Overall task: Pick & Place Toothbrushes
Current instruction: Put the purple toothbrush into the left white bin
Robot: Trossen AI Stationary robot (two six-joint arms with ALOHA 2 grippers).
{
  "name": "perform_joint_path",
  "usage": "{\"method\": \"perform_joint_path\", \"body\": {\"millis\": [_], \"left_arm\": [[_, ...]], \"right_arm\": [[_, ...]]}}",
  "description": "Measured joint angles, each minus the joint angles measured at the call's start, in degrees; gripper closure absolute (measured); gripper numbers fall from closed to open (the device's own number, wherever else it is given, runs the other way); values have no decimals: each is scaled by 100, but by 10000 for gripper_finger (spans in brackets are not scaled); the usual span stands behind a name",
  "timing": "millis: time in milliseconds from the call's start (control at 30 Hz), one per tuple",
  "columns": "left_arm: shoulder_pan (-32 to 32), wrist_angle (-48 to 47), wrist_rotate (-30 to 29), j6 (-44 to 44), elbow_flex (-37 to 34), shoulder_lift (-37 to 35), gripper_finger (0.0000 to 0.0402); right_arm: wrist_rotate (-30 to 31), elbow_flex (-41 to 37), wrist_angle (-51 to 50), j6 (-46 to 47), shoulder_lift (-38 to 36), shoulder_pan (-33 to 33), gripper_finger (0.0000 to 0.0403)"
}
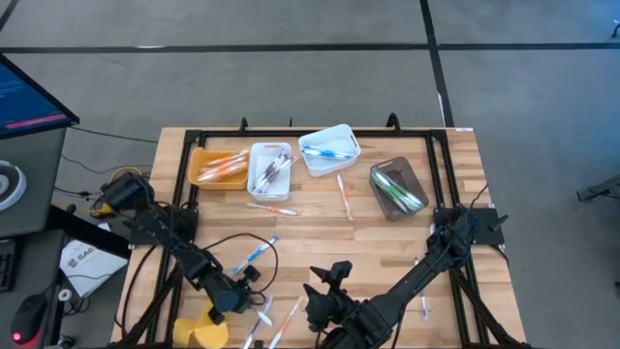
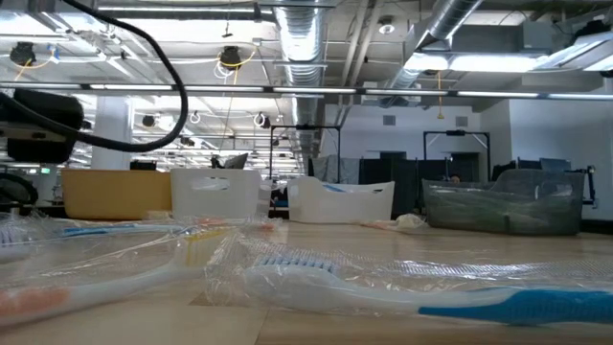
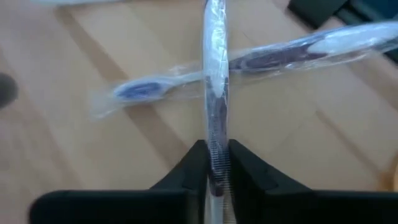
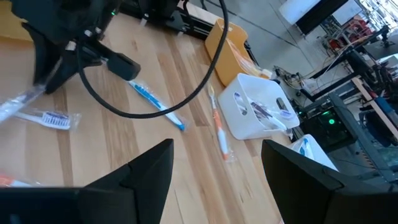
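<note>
Wrapped toothbrush (image 3: 216, 93) pinched in left hand (image 3: 216, 163).

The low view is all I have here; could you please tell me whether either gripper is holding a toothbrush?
Observer: Yes. In the left wrist view, the left gripper is shut on a wrapped toothbrush, which lies across another wrapped one.
Operator: Thank you. Where is the right gripper?
Observer: The right gripper is open over the near middle of the table, holding nothing.
Operator: And are the bins sorted by colour?
Observer: From above, the orange bin holds orange brushes and the dark bin green ones.
</note>
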Motion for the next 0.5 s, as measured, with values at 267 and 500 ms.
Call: {"method": "perform_joint_path", "body": {"millis": [267, 500], "left_arm": [[8, -163, -408, 432, -16, -356, 388], [8, -246, -826, 474, -16, -1107, 395]], "right_arm": [[-101, 0, 169, 1, 0, 0, 165], [-655, 0, 592, 1, 1, -52, 165]]}}
